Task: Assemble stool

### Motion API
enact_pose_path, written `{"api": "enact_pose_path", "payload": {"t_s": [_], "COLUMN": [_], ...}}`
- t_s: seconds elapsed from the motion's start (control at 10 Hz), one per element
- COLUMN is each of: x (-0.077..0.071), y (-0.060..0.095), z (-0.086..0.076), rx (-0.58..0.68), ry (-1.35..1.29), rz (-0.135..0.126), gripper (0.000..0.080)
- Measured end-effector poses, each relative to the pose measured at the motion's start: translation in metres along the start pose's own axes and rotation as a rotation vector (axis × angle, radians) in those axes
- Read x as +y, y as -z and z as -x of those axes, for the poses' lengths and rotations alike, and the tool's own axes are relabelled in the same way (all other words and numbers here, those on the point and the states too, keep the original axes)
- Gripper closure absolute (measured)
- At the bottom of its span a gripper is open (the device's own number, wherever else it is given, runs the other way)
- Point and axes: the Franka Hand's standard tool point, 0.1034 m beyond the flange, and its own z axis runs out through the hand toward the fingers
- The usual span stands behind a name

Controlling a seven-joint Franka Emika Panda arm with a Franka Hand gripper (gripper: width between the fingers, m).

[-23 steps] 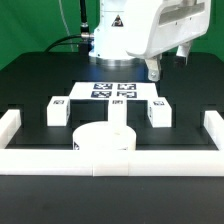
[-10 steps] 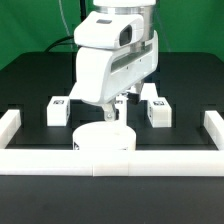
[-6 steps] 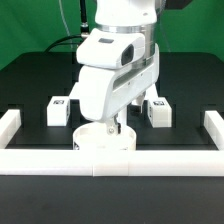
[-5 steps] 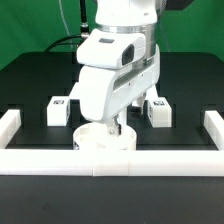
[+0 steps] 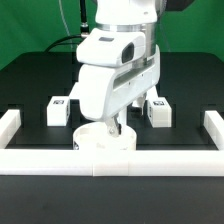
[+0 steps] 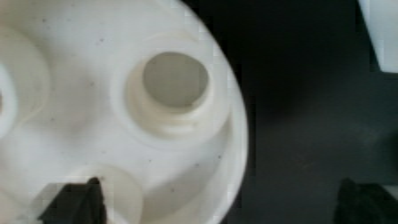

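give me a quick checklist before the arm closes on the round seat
1. gripper open: ok, fingertips stand wide apart.
2. jaws straddle the rim: ok, one fingertip over the round seat, the other past its edge over the black table.
3. nothing held: ok.
4. socket free: ok, empty and away from the fingertips.
5. fingertips low enough to grip: cannot tell.
6. block legs clear of the arm: ok for the left one and the right one in the exterior view.

White seat [image 5: 90, 140] — black-and-white-tagged legs [image 5: 57, 110]
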Motion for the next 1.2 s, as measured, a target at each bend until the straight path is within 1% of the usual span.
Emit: {"api": "enact_pose_path", "payload": {"t_s": [0.2,0.5,0.6,0.8,1.2], "x": [-0.001,-0.001,-0.002,-0.006,-0.014], "y": [0.006,0.005,0.003,-0.006,-0.017], "z": [0.001,0.002,0.002,0.003,0.002], "rx": [0.001,0.0,-0.001,-0.005,-0.01], "ry": [-0.018,-0.006,-0.025,-0.049,-0.045], "rz": [0.005,0.003,0.0,-0.01,-0.026], "gripper": [0.015,0.015,0.015,0.015,0.015]}}
